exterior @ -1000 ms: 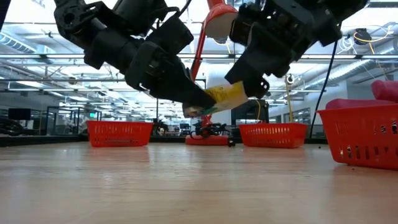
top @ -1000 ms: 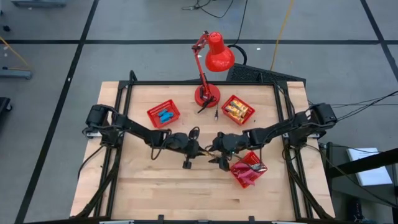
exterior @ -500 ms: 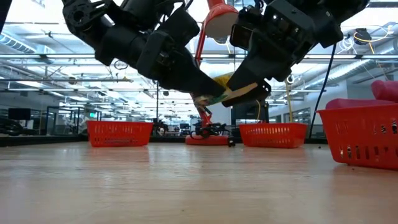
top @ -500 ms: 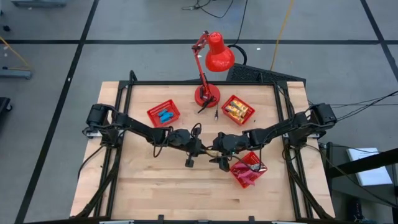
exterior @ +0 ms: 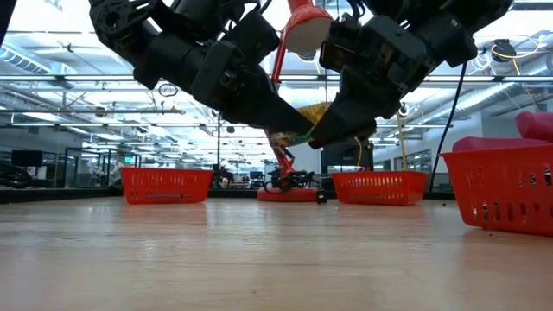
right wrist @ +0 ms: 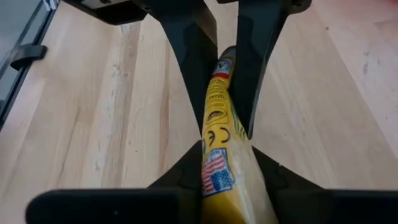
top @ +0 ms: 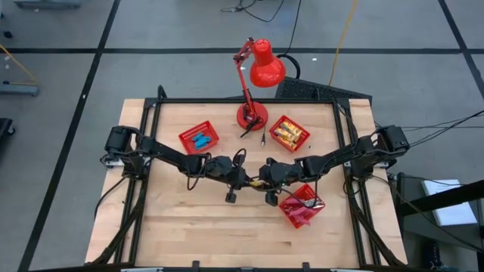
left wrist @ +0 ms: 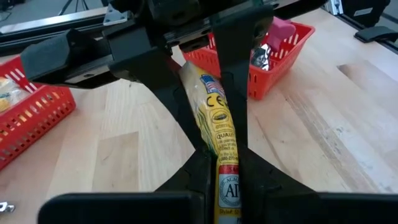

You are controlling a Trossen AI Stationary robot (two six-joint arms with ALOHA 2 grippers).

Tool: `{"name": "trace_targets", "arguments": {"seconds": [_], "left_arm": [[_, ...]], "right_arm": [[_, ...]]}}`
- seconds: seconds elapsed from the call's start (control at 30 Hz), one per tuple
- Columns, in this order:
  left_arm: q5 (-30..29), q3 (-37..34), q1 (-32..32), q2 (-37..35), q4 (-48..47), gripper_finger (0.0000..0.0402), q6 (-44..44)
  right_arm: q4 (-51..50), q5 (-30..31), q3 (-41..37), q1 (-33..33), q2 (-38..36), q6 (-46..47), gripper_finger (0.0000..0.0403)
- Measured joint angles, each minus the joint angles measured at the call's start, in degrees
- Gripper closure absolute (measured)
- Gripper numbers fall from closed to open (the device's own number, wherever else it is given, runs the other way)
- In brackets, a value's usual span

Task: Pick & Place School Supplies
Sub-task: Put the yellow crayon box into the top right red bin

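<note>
A yellow tube (left wrist: pixel 214 118) with printed labels hangs in the air over the middle of the table, between my two grippers. My left gripper (top: pixel 247 182) comes from the table's left and my right gripper (top: pixel 262 182) from the right. The two meet tip to tip, and each is shut on the tube. In the low view the tube (exterior: pixel 316 112) shows only as a yellow patch between the dark fingers, well above the wood. My left gripper pinches one end of the tube (left wrist: pixel 227 177) between its two fingers (left wrist: pixel 200 177). It comes nearly level from the table's left, and its fingers lie along the tube. The tube is clear of the table. My right gripper pinches the tube's other end (right wrist: pixel 219 168), the one with the flag label, between its two fingers (right wrist: pixel 186 177). It comes from the table's right, slanting a little downward, fingers along the tube. Its fingertips reach those of the left gripper.
A red basket (top: pixel 199 138) with light-blue blocks stands at the far left. A red basket (top: pixel 289 134) with yellow tubes stands at the far right. A third red basket (top: pixel 301 205) with pink things stands near right, under the right arm. A red desk lamp (top: pixel 257 75) stands at the far middle.
My left gripper has carried the tube a little up and toward the table's right, into the open right gripper. My right gripper has shut on the tube's free end. The tube stays clear of the table.
</note>
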Motion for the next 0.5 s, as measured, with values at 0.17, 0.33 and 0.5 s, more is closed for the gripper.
{"name": "trace_targets", "arguments": {"seconds": [0.17,0.33,0.5], "left_arm": [[0.0,0.0,0.0,0.0,0.0,0.0360,0.2],[0.6,0.0,-0.1,0.0,0.3,0.0296,0.8],[0.8,0.0,-0.1,-1.5,-1.4,0.0236,1.3]], "right_arm": [[0.0,0.8,0.0,0.0,0.0,-0.6,0.0349],[0.7,0.5,0.0,0.0,0.0,-1.8,0.0352],[1.1,1.2,0.0,-0.1,-0.1,-2.1,0.0352]]}}
